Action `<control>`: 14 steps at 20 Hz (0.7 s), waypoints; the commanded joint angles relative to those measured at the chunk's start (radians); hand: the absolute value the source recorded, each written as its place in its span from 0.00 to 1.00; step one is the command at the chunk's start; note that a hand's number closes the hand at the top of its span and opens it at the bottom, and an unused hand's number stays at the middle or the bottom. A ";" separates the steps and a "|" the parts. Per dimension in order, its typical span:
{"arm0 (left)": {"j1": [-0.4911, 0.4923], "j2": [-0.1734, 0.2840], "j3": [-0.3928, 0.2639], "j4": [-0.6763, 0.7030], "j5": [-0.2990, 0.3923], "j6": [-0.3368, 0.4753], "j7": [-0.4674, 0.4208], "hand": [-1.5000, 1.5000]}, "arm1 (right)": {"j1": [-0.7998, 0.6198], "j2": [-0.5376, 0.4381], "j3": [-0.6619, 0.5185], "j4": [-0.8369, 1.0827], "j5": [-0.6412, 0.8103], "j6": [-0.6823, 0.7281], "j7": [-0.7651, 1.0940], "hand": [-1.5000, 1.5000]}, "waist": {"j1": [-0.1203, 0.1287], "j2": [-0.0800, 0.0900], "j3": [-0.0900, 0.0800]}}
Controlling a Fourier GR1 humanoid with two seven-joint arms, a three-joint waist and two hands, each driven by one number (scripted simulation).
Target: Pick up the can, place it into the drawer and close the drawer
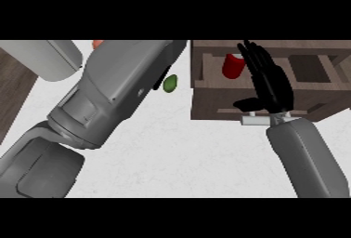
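One red can (pixel 233 66) is sitting in the drawer (pixel 205 100), at eleven o'clock of the right hand (pixel 270 86), whose straight fingers are released; left hand's state: can't tell.

It looks like a kitchen: a pale speckled desk (pixel 198 153) fills the middle of the frame, an open brown wooden drawer (pixel 212 100) with compartments sits upper right, and dark wood flooring (pixel 14 88) shows at the left edge.

Even, diffuse lighting with no evident source. The white counter (pixel 192 158) reads bright and free of glare; the drawer (pixel 212 100) interior at upper right is darker. Cast shadows are faint. The black robot hand (pixel 269 86) shows little surface detail.
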 commanded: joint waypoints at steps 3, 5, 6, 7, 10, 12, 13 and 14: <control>0.038 0.049 0.006 -0.039 -0.015 -0.020 0.019 0.00 | -0.186 0.037 -0.055 0.323 0.072 -0.151 -0.039 0.00 | 0.022 0.001 0.000; 0.047 0.049 -0.008 -0.082 -0.028 0.006 0.045 0.00 | -0.163 0.065 -0.062 0.391 0.100 -0.263 -0.057 0.00 | 0.032 -0.007 0.000; 0.082 0.054 -0.017 -0.089 -0.038 -0.003 0.034 0.00 | -0.235 0.052 -0.079 0.404 0.108 -0.250 -0.030 0.00 | 0.033 -0.007 -0.001; 0.075 0.107 -0.003 -0.093 -0.027 -0.051 0.064 0.00 | -0.275 0.049 -0.095 0.420 0.111 -0.254 -0.008 0.00 | 0.033 -0.006 -0.001; 0.105 0.122 -0.009 -0.133 -0.032 -0.076 0.081 0.00 | -0.335 0.063 -0.123 0.545 0.120 -0.346 -0.038 0.00 | 0.040 -0.003 0.000; 0.093 0.114 -0.031 -0.169 -0.053 -0.022 0.126 0.00 | -0.370 0.063 -0.130 0.623 0.147 -0.388 -0.031 0.00 | 0.056 -0.006 0.000; 0.137 0.134 -0.013 -0.174 -0.037 -0.066 0.097 0.00 | -0.418 0.043 -0.153 0.648 0.123 -0.372 -0.053 0.00 | 0.055 0.001 0.000; 0.156 0.119 -0.036 -0.213 -0.056 -0.032 0.107 0.00 | -0.415 0.083 -0.139 0.671 0.151 -0.415 -0.026 0.00 | 0.061 -0.007 -0.001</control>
